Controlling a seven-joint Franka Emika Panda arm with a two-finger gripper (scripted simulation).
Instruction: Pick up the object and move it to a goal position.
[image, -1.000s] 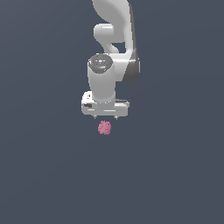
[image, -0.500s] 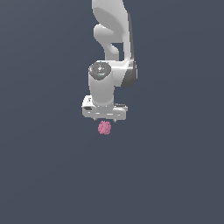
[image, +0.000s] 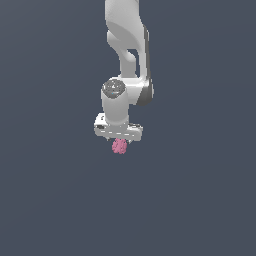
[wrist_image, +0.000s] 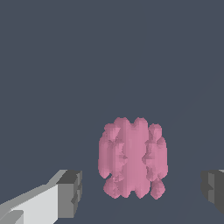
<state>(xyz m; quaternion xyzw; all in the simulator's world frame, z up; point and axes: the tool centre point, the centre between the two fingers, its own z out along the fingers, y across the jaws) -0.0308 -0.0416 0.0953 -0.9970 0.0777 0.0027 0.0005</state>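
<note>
1. Exterior view: looking from well off, high and steeply down on the arm (image: 125, 75).
2. Wrist view: very close, aimed past the fingertips (wrist_image: 70, 192) at the pink clump (wrist_image: 132, 157).
3. Shared: pink clump (image: 119, 146), dark floor (image: 50, 200) around it.

arm links: smooth glossy white rounded segments (image: 126, 30), stacked and bulbous
wrist joint: white cylinder with a dark grey round cap (image: 114, 88)
joint side: dark grey band (image: 147, 95)
gripper body: white flat crossbar (image: 118, 131)
fingertips: white with blocky dark grey pads (wrist_image: 70, 193)
</note>
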